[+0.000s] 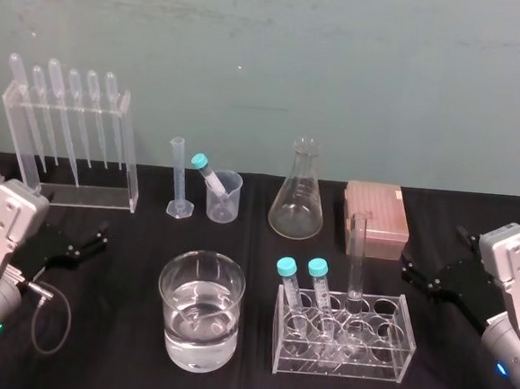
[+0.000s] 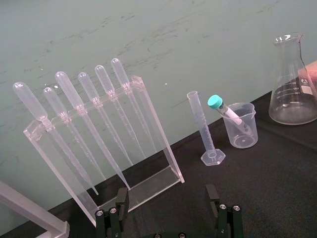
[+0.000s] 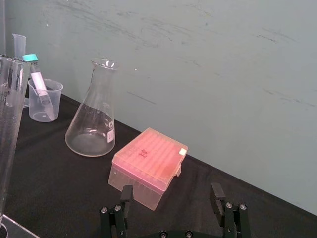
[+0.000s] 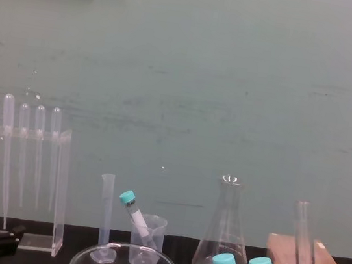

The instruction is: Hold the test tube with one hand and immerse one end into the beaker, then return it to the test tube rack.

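Upright, test tube (image 1: pixel 357 256) in rack (image 1: pixel 382 366); part-filled beaker (image 1: pixel 173 332); left gripper (image 2: pixel 167 196), right gripper (image 3: pixel 172 192), fingers apart

Bare table (image 1: pixel 462 373) lies open along the right edge, from the right gripper (image 1: pixel 413 271) to the rack (image 1: pixel 343 347). The tube (image 1: pixel 357 261) rises clear above the rack. Two capped tubes (image 1: pixel 302 283) lean just beside it on the left, and the pink box (image 1: pixel 377 219) and flask (image 1: pixel 298 193) stand close behind. A narrow gap separates the rack from the beaker (image 1: pixel 199 311), whose wide mouth is unobstructed. Near the left edge, a cable loop (image 1: pixel 52 318) lies by the left gripper (image 1: pixel 101 234).
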